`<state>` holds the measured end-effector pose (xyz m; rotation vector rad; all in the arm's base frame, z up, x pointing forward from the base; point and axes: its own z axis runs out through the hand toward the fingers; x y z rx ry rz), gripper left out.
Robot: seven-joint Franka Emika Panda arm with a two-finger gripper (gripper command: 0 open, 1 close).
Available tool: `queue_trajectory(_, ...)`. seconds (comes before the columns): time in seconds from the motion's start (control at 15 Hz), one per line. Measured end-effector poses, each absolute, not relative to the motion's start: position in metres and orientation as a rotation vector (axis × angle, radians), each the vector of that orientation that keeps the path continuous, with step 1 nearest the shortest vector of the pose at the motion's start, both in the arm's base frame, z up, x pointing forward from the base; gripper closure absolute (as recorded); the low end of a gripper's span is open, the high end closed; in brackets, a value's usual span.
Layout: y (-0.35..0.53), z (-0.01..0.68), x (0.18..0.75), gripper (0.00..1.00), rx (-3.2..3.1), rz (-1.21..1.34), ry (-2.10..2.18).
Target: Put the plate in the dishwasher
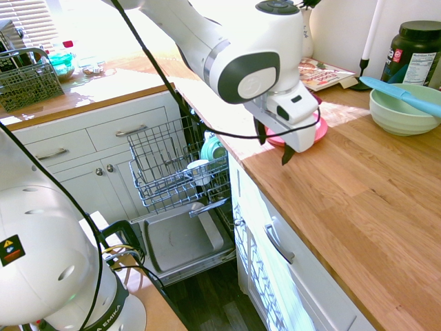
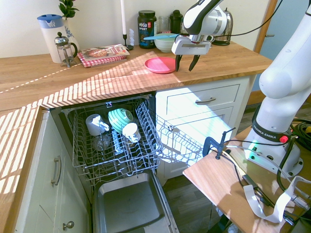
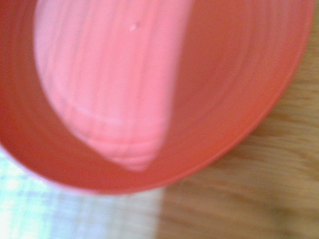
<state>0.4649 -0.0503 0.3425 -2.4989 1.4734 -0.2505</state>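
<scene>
The coral-pink plate (image 2: 159, 64) lies flat on the wooden counter near its front edge, and it fills most of the blurred wrist view (image 3: 149, 74). My gripper (image 2: 185, 63) hangs open and tilted just beside the plate's rim, its fingertips close above the counter and holding nothing. From the other side, my gripper (image 1: 273, 143) covers most of the plate (image 1: 319, 128). The dishwasher (image 2: 129, 204) stands open below the counter with its wire rack (image 2: 114, 145) pulled out; that rack (image 1: 162, 162) also shows in the first exterior view.
Cups and a striped bowl (image 2: 120, 119) sit in the rack. A pale green bowl (image 1: 403, 110) with a blue spatula, a dark tub (image 1: 415, 52), a magazine (image 2: 103, 52) and a French press (image 2: 65, 48) stand on the counter. A grey cutlery basket (image 1: 27, 79) sits far left.
</scene>
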Motion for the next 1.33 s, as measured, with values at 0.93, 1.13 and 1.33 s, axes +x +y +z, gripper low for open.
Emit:
queue_trajectory(0.93,-0.082,0.326,0.543,1.00,-2.330,-0.246,1.313)
queue_trajectory(1.13,-0.086,0.324,0.544,1.00,-2.354,-0.221,1.259)
queue_trajectory(1.33,-0.085,0.322,0.544,1.00,-2.362,-0.204,1.244)
